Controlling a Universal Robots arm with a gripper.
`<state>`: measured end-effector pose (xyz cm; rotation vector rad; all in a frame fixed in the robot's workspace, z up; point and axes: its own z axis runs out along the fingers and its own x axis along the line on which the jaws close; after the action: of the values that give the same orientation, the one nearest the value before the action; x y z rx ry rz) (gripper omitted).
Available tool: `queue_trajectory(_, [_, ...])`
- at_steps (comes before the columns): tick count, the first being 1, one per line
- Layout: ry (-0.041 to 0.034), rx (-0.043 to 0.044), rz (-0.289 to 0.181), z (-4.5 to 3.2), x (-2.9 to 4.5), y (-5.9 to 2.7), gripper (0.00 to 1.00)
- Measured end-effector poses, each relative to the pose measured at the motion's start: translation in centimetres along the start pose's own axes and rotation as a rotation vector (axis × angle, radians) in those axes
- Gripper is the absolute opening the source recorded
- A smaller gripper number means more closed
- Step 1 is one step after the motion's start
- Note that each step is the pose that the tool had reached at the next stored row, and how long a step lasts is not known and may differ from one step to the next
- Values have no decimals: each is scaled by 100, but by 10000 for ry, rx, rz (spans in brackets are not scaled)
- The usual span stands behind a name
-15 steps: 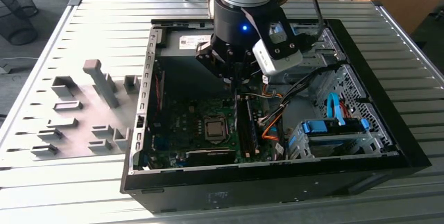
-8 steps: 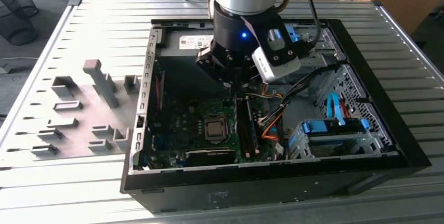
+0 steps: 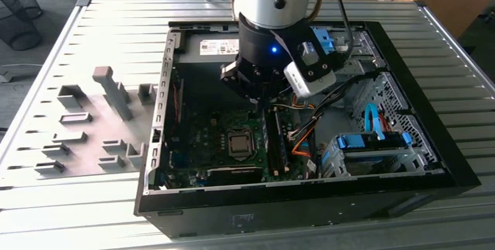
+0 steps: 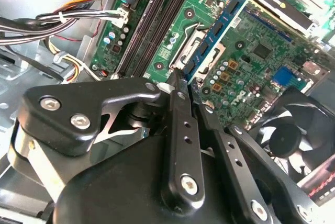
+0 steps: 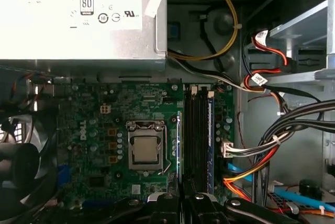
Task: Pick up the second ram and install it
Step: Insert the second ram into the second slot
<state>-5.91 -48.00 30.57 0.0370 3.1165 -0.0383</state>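
My gripper [image 4: 184,85] is shut on the second ram [image 4: 220,25], a narrow blue-green stick with dark chips that reaches out from the fingertips over the motherboard. In the first wrist view the second ram [image 5: 179,145] shows edge-on, just beside the black memory slots [image 5: 196,135] and on their CPU side, with the gripper [image 5: 180,197] behind it. The exterior view has the gripper [image 3: 261,100] pointing down inside the open computer case [image 3: 433,163], over the upper end of the memory slots [image 3: 275,145]. Whether the stick touches a slot I cannot tell.
The CPU socket [image 5: 144,149] lies beside the slots, opposite bundled cables [image 5: 261,150]. The power supply [image 5: 78,14] sits at one end of the board and a fan [image 4: 290,135] at its edge. Blue drive-bay latches [image 3: 371,142] stand at the exterior view's right, grey fixtures [image 3: 108,93] outside the case at its left.
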Motion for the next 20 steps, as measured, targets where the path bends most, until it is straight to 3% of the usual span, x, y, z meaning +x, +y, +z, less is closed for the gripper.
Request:
queue_trajectory(4, [-42,-2,0,53,0,2,14])
queue_trajectory(20, [-41,-16,-65,72,-8,2,14])
